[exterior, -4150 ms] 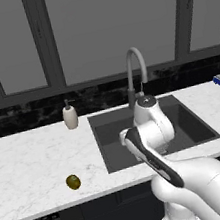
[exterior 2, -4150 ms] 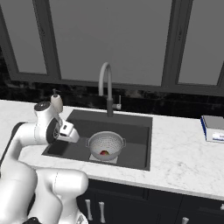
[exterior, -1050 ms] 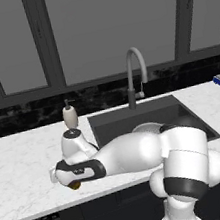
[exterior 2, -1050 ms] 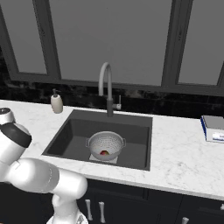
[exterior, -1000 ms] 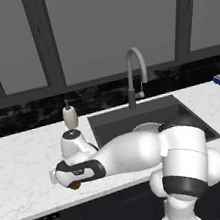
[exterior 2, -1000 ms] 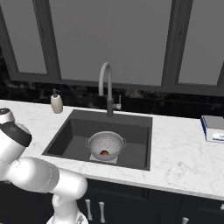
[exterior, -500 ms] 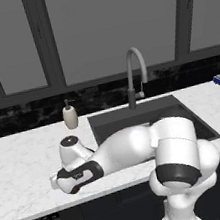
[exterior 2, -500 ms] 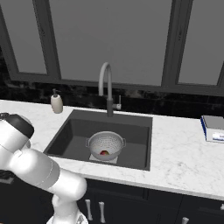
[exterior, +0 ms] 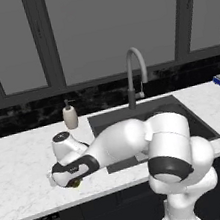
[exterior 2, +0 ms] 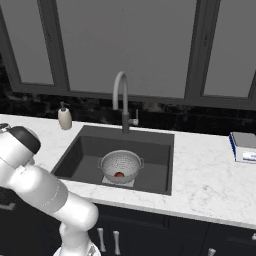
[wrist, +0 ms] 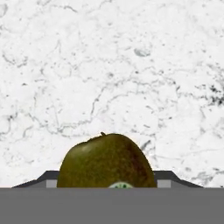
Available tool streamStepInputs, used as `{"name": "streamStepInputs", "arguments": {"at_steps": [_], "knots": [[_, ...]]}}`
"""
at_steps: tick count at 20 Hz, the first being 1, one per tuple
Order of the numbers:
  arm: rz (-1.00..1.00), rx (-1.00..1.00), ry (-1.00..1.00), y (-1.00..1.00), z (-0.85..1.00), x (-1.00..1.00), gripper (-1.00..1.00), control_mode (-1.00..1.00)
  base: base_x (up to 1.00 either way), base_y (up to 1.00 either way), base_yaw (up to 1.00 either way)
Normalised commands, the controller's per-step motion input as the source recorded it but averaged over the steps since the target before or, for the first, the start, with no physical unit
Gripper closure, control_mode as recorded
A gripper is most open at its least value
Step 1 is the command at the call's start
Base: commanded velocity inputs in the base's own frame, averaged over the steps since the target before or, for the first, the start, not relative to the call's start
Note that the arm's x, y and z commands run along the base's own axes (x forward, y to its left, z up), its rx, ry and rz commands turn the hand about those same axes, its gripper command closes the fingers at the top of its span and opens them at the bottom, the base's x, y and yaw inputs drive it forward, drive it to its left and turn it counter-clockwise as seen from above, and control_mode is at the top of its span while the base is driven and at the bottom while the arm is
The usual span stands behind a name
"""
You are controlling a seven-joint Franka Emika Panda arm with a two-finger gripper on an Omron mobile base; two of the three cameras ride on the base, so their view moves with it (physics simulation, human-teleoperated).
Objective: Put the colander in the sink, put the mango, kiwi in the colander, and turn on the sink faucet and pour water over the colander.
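kiwi [wrist: 106,160] on white marble counter [exterior: 20,167] near front edge, left of sink [exterior 2: 150,150], under tool [exterior: 71,182]. small, light, firm oval; fuzzy skin likely grips well, may roll; best held across short middle. tool low over fruit, fingers either side; cannot tell whether closed on it. colander [exterior 2: 121,166] sits in sink with mango [exterior 2: 119,175] inside. soap bottle [exterior: 70,116] at back edge, faucet [exterior 2: 122,102] behind sink; neither blocks path.
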Motion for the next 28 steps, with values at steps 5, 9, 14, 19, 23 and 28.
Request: {"name": "streamStepInputs", "arguments": {"at_steps": [5,9,14,19,23,28], "knots": [[0.0,0.0,-0.08,-0.66,0.23,-0.01,1.0,-1.0,0.0,0.0,0.0],[0.0,0.0,-0.04,-0.88,0.4,0.0,1.0,-1.0,0.0,0.0,0.0],[0.0,0.0,-0.01,-0.94,0.29,0.02,1.0,-1.0,0.0,0.0,0.0],[0.0,0.0,0.0,-0.98,0.2,0.14,1.0,-1.0,0.0,0.0,0.0],[0.0,0.0,0.0,-0.91,0.13,0.3,1.0,-1.0,0.0,0.0,0.0],[-0.08,0.0,0.0,-0.77,0.02,0.49,1.0,-1.0,0.0,0.0,0.0]]}}
